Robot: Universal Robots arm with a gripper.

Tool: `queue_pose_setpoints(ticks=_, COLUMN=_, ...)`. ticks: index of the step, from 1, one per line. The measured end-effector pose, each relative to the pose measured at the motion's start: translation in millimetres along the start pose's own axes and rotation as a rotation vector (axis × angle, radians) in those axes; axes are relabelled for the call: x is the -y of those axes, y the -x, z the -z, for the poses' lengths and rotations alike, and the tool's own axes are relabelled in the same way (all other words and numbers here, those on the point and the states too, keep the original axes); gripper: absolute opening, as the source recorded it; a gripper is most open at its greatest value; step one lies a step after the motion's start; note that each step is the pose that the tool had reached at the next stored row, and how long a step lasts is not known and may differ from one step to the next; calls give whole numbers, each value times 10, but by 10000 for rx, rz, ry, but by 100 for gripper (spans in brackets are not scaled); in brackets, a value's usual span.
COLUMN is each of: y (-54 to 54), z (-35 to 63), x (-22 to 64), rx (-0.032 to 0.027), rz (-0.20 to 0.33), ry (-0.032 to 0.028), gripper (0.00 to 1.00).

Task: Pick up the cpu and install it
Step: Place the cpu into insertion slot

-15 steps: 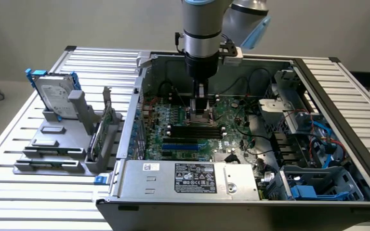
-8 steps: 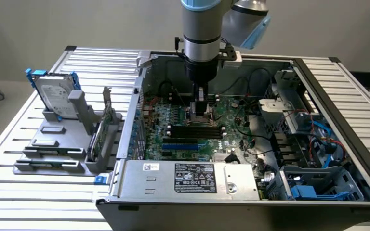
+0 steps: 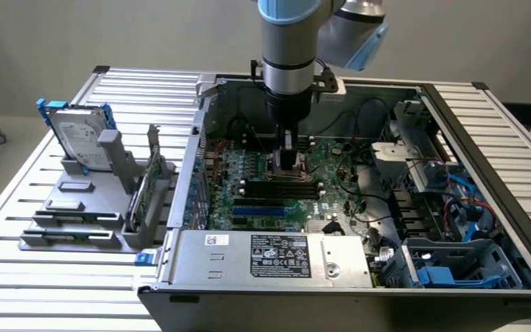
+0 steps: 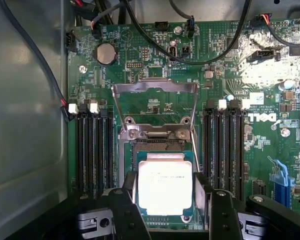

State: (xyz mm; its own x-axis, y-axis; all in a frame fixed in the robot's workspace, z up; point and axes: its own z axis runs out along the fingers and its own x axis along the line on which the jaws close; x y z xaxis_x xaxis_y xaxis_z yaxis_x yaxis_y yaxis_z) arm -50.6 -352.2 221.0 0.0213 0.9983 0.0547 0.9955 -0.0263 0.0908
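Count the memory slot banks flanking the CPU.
2. One memory slot bank runs along one side of the CPU, the other bank along the opposite side. The claw hides the near end of each, so individual slots may be hidden.

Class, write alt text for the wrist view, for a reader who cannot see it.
The gripper holds the cpu, a silver square chip, by two opposite edges at the open socket of a green motherboard. The socket's metal retention frame stands raised beyond it, and black memory slots flank the socket.
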Motion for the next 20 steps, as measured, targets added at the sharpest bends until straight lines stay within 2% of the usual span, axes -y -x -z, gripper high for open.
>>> queue_pose_setpoints(ticks=11, y=5, z=-98, x=9, rx=0, rz=0, ry=12, gripper=55)
queue_pose_setpoints(ticks=20, y=-10, z=-133, x=12, rx=-1, rz=-1, ry=12, gripper=55)
